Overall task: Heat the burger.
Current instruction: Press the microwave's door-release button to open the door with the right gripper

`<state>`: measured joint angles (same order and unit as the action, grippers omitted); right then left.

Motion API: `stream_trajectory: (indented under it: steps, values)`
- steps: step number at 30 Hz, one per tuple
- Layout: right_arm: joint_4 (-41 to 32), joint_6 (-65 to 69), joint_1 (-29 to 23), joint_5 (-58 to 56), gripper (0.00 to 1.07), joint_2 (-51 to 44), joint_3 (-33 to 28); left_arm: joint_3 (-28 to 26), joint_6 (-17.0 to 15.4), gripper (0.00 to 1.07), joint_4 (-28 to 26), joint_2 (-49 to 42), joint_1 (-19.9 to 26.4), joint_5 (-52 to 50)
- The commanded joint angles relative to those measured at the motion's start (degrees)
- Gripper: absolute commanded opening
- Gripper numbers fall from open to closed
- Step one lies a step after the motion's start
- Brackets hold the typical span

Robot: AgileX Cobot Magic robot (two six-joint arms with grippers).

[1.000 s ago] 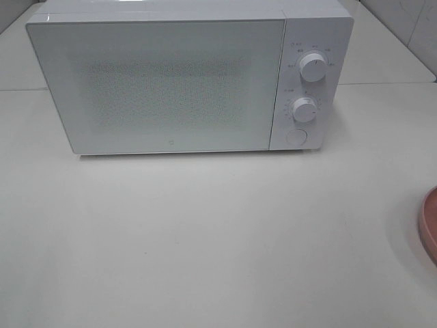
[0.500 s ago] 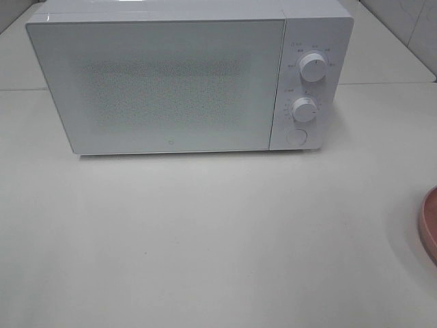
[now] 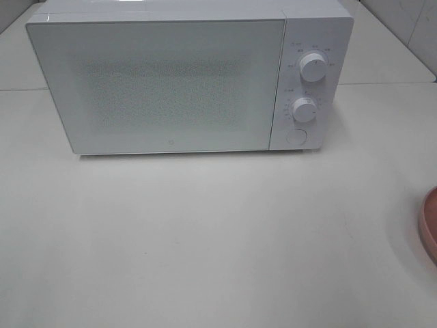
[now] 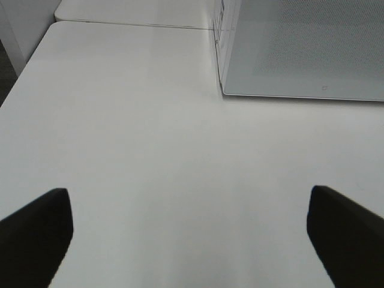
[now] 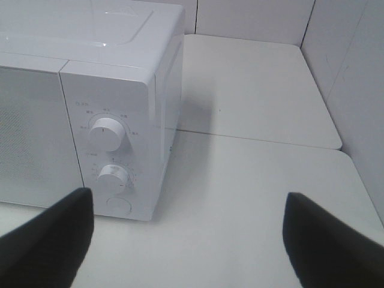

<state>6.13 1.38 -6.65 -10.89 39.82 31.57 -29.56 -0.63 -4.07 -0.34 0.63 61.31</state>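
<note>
The microwave oven (image 3: 184, 75) stood shut at the tabletop's (image 3: 205, 239) far edge. The left claw (image 4: 189, 210) and right claw (image 5: 189, 207) gaped wide, empty. The burger was not visible; a pink plate (image 3: 430, 225) showed at the right edge. Hazard: an off-centre push on the round button (image 3: 295, 137) could shove the oven backward.

On my feeds I only see finger ends: the left gripper (image 4: 191, 240) has two matte black fingers (image 4: 36, 237) with blunt slanted tips, the right gripper (image 5: 189, 240) two similar dark, near-black ones, edges blurred.
</note>
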Motion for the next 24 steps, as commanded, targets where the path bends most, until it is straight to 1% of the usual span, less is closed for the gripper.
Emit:
stream_trajectory:
  steps: [1, 2, 5, 7, 13, 15, 16, 18, 19, 24]
  values:
    - [0.3, 0.5, -0.1, 3.6, 0.76, 3.3, 0.2, 0.0, -0.1, 0.98, -0.2, -0.6, -0.3, 0.0]
    - [0.3, 0.5, -0.1, 5.1, 0.76, 5.1, 0.2, 0.0, -0.1, 0.98, -0.2, -0.6, -0.3, 0.0]
    - [0.3, 0.5, -0.1, 5.7, 0.76, 5.8, 0.2, 0.0, -0.1, 0.98, -0.2, -0.6, -0.3, 0.0]
    - [0.3, 0.5, -0.1, 8.0, 0.76, 8.9, 0.2, 0.0, -0.1, 0.98, -0.2, -0.5, -0.3, 0.0]
    - [0.3, 0.5, -0.1, 13.0, 0.76, 13.8, 0.2, 0.0, -0.1, 0.98, -0.2, -0.5, -0.3, 0.0]
    - [0.3, 0.5, -0.1, 15.6, 0.76, 17.1, 0.2, 0.0, -0.1, 0.98, -0.2, -0.5, -0.3, 0.0]
    - [0.3, 0.5, -0.1, 15.6, 0.76, 17.1, 0.2, 0.0, -0.1, 0.98, -0.2, -0.5, -0.3, 0.0]
    - [0.3, 0.5, -0.1, 18.8, 0.76, 21.7, 0.2, 0.0, -0.1, 0.98, -0.2, -0.5, -0.3, 0.0]
    - [0.3, 0.5, -0.1, 18.8, 0.76, 21.7, 0.2, 0.0, -0.1, 0.98, -0.2, -0.5, -0.3, 0.0]
    - [0.3, 0.5, -0.1, 22.5, 0.76, 28.2, 0.2, 0.0, -0.1, 0.98, -0.2, -0.5, -0.3, 0.0]
